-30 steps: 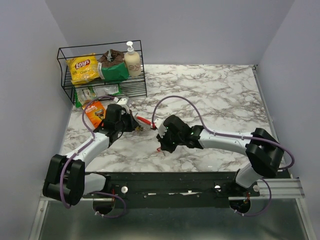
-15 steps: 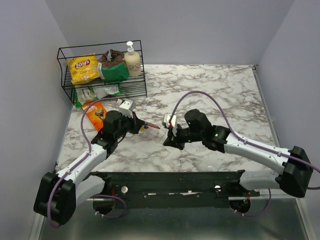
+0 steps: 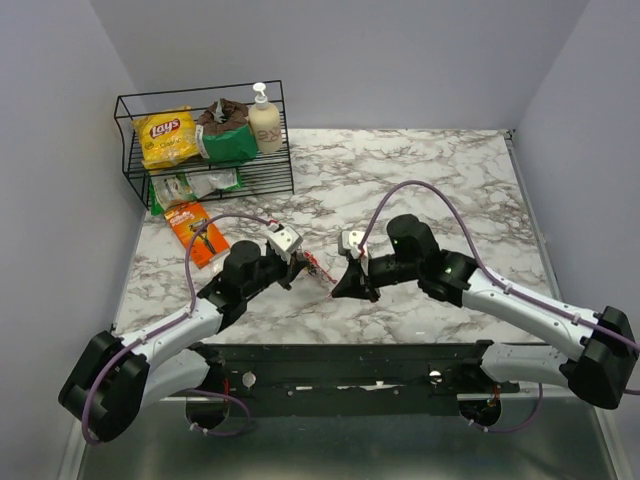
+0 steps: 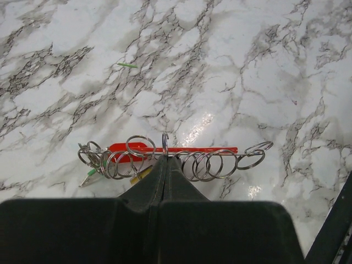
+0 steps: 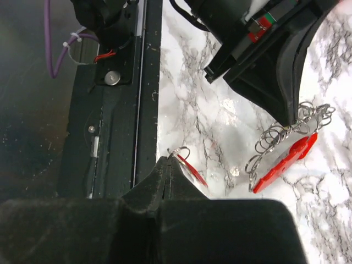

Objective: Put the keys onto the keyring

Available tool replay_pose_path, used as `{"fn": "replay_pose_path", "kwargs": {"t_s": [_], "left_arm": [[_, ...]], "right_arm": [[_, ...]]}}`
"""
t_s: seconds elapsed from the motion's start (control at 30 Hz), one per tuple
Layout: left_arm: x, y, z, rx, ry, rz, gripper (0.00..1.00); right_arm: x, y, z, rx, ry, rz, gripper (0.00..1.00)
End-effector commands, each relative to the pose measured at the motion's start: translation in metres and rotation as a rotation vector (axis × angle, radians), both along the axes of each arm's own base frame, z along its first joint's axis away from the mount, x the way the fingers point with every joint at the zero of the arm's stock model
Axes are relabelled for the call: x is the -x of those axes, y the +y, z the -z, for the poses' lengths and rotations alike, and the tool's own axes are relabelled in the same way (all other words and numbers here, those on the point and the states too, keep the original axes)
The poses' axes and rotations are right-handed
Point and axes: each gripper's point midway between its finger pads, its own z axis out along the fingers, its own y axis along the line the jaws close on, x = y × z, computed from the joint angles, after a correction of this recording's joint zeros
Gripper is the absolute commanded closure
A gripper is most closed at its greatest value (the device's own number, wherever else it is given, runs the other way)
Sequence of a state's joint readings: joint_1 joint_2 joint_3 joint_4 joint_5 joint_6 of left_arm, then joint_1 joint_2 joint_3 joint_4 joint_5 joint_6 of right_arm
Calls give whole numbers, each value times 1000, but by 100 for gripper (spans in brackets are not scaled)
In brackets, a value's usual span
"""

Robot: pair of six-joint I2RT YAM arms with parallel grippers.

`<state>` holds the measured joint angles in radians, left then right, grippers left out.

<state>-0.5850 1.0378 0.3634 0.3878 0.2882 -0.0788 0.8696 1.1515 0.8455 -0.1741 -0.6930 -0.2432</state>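
My left gripper [image 4: 165, 160] is shut on one silvery ring of the keyring [image 4: 181, 149], a thin red bar strung with several metal rings, held well above the marble. A green-headed key [image 4: 91, 172] and a yellow-headed key [image 4: 141, 175] hang at its left end. My right gripper [image 5: 169, 160] is shut on the small ring of a red-headed key [image 5: 192, 171]. The right wrist view shows the keyring [image 5: 286, 160] hanging from the left gripper [image 5: 290, 118], apart from the red key. From above, the left gripper [image 3: 298, 270] and right gripper [image 3: 338, 291] face each other across the keyring [image 3: 318, 267].
A black wire basket [image 3: 130, 175] at the back left holds a chip bag [image 3: 166, 137], a green packet and a soap bottle [image 3: 265, 122]. An orange packet [image 3: 195, 232] lies in front of it. A small green scrap [image 4: 127, 65] lies on the marble. The black base rail [image 3: 340, 365] runs along the near edge.
My left gripper has moved toward the near middle of the table; my right has risen and turned. The left carried the keyring right and nearer; the right brought the red key round to face it.
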Motion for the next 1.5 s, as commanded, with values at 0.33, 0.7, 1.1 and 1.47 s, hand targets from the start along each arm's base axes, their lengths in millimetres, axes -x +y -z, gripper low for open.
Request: {"fn": "replay_pose_path", "kwargs": {"t_s": [0.33,0.7,1.1,1.47], "left_arm": [[-40,37,-32,-14,-163,-289,100],[-53,46,-44,-18,-151,-382,100],[-63,68,-45,-19,-106,-503,100],[-67,69,-41,-8,-66,-485,100]], "right_arm": [[-32,-13,108,319,265,281,99],[-77,-28,147,514,282,577,74],[-88,-29,134,458,247,645,23],[-86,-22,148,510,423,703,33]]}}
